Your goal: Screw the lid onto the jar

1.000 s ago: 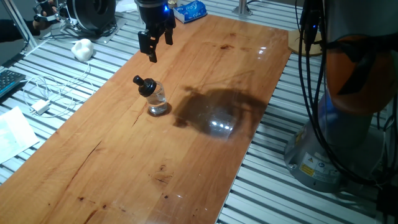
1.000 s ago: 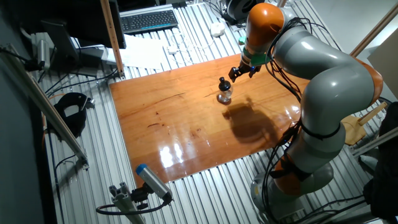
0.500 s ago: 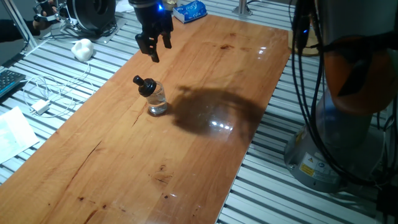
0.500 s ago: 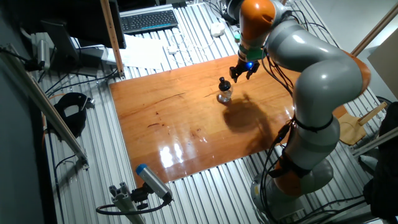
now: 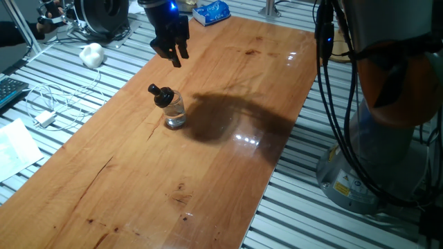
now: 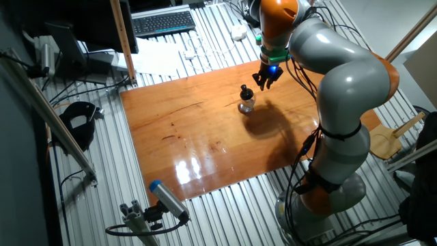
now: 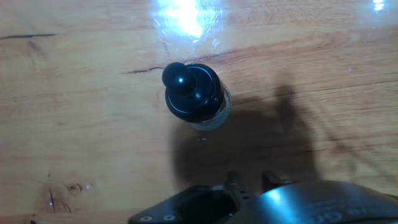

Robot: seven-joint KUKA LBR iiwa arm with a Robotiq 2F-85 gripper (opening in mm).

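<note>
Black lid [image 7: 190, 91] hiding jar [image 7: 219, 115], pincer [image 5: 173, 52] indistinct

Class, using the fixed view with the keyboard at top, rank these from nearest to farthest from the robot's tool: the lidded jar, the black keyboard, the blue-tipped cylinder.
1. The jar, with its lid, sits on the table just beside the tool.
2. The black keyboard lies beyond the table's far edge.
3. The blue-tipped cylinder lies off the near edge.
</note>
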